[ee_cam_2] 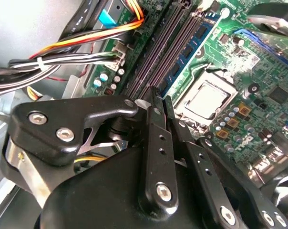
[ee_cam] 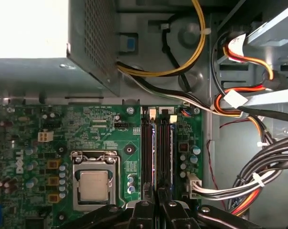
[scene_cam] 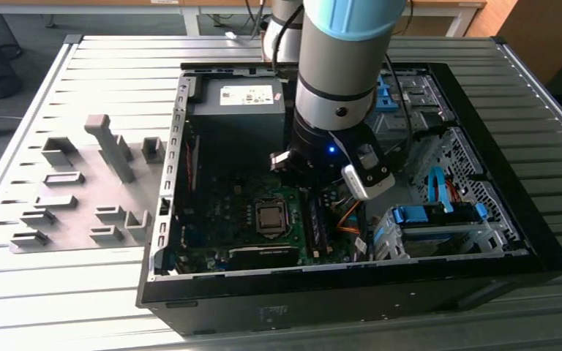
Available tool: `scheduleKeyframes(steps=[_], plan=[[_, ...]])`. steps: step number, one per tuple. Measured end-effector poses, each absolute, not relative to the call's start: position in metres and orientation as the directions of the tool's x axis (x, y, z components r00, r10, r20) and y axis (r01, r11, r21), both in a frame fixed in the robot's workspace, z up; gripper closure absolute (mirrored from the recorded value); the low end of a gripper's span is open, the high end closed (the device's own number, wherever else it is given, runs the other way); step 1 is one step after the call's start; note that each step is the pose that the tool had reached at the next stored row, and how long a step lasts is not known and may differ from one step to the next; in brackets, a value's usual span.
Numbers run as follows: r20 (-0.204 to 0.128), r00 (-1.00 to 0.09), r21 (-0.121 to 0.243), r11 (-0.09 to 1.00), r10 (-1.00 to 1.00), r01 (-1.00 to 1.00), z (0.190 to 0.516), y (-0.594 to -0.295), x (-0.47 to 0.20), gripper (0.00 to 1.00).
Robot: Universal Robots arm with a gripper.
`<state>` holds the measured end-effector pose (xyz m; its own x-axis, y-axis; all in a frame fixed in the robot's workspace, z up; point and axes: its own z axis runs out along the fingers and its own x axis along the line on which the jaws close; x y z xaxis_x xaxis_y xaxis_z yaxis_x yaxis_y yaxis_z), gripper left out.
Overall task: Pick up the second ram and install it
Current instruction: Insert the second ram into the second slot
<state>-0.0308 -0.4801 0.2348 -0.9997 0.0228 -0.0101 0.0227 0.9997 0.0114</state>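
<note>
My gripper [scene_cam: 306, 181] is down inside the open computer case [scene_cam: 164, 241], over the memory slots beside the processor [ee_cam: 94, 185]. The second ram [ee_cam: 157, 152] stands on edge in a slot. It is a slim dark board whose black chips [ee_cam_2: 186, 48] show in the second wrist view. Its top edge runs in between my two black fingers [ee_cam_2: 156, 138]. These are shut on the stick, with the gripper [ee_cam: 158, 198] about halfway along the slot. Another stick [ee_cam: 171, 152] sits in a slot next to it.
Bundles of black, orange and yellow cables [ee_cam: 249, 181] lie close beside the slots. The power supply box [scene_cam: 237, 110] fills the case's far left corner, and drive bays with blue clips [scene_cam: 437, 212] line the exterior view's right. Gray holder blocks [scene_cam: 85, 190] stand on the table outside.
</note>
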Motion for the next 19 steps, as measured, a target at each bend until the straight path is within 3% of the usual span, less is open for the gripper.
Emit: scheduleKeyframes(steps=[19], plan=[[-0.009,-1.0,0.012,1.0,0.029,0.029,0.222,-0.48,-0.031,0.86]])
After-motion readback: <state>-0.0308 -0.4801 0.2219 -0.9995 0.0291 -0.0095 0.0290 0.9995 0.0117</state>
